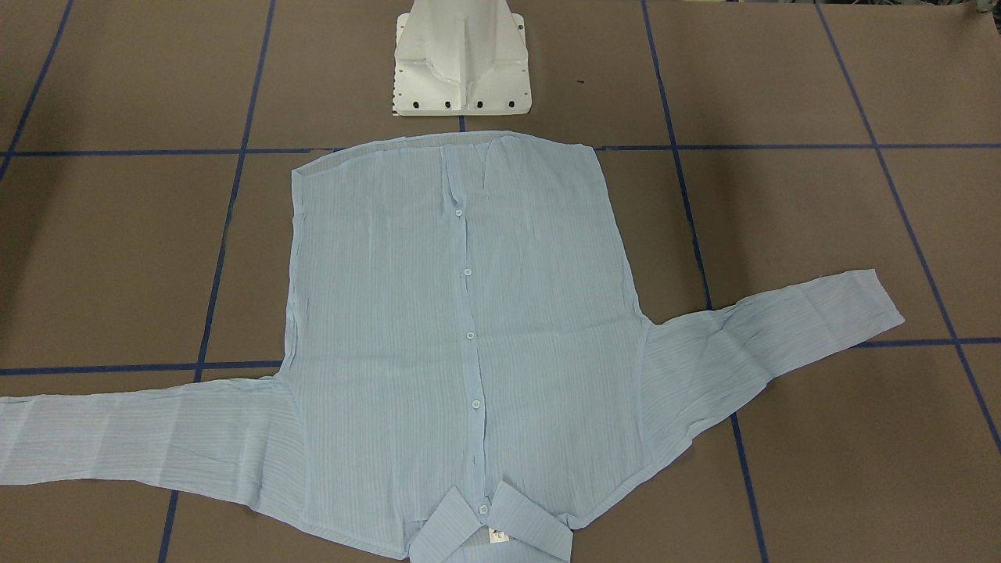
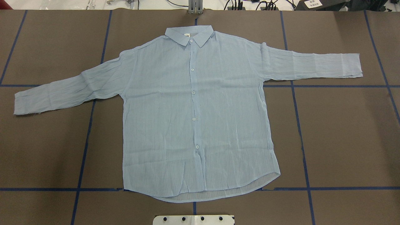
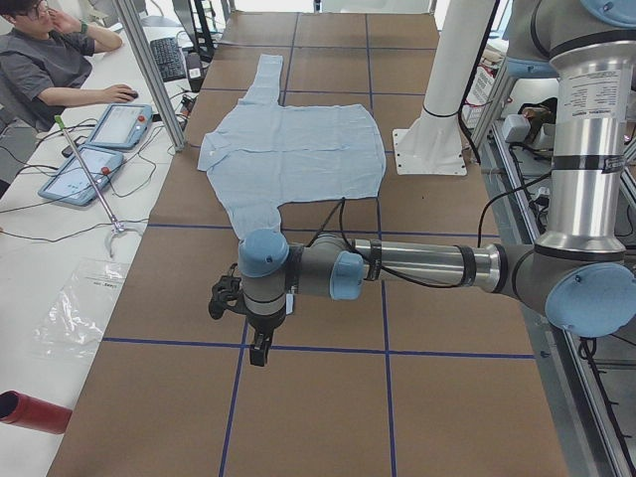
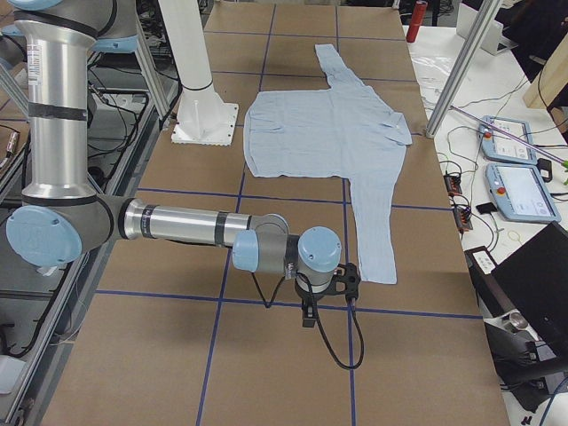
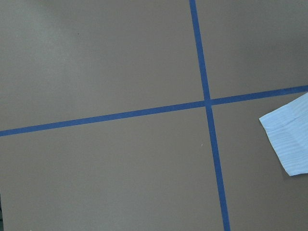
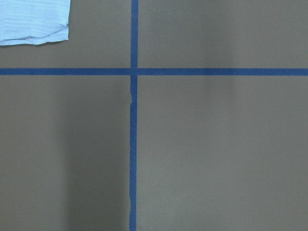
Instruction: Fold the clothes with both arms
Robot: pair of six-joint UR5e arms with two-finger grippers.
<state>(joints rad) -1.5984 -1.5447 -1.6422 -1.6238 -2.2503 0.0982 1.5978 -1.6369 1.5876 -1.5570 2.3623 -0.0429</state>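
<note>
Shirt (image 1: pixel 391 313) first, from the front camera: I see it flat and buttoned, front up, on the counter (image 1: pixel 821 234); hem toward the pedestal (image 1: pixel 461 62), collar (image 1: pixel 500 524) on the side away from the robot; sleeves (image 1: pixel 743 344) spread to both sides. Overhead, it fills the middle of the counter; the sleeve on the robot's left slants toward the robot, the right one runs almost straight out. From the left end, the left arm (image 3: pixel 417 263) reaches low over the counter; the left gripper (image 3: pixel 260 353) points down above bare surface, clear of the cloth; open or closed, I cannot tell; a person (image 3: pixel 40 60) sits at a side desk. From the right end, the right arm (image 4: pixel 177 226) reaches out likewise; the right gripper (image 4: pixel 308 315) hangs near the sleeve end, not touching; its state I cannot tell either. Left wrist camera: crossed blue tape (image 5: pixel 207 101), the left cuff (image 5: pixel 288 139) at the right edge. Right wrist camera: tape again, the right cuff (image 6: pixel 33 21) in the top left corner.
</note>
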